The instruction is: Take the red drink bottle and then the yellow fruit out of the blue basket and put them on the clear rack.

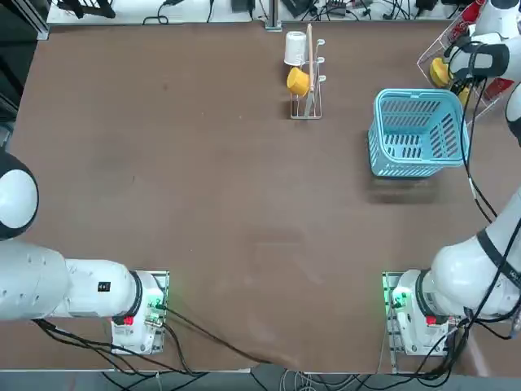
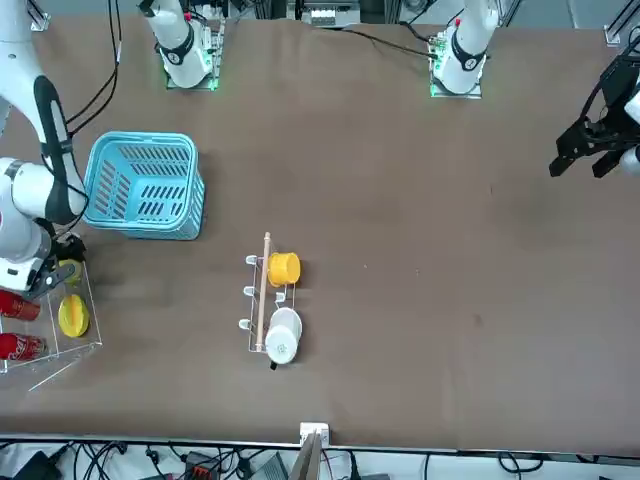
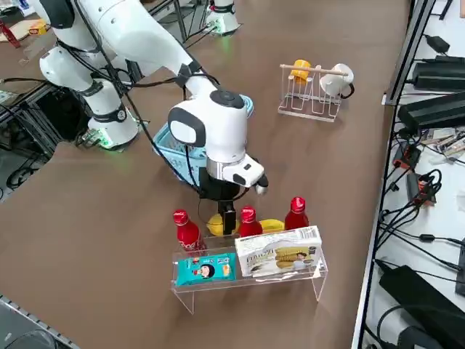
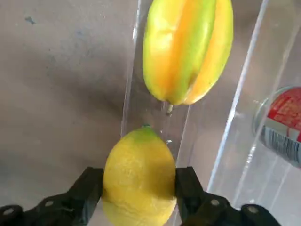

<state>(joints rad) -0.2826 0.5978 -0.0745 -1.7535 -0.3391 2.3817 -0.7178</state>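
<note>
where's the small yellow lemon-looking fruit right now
In the right wrist view, the lemon-like fruit sits between the right gripper's fingers, over the clear rack, beside the larger ridged yellow fruit.

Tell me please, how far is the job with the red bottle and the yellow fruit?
The bottle part looks done: red bottles are at the clear rack, none shows in the blue basket. The right gripper holds the yellow fruit over the rack. Probably only setting it down, letting go and withdrawing are left.
</note>
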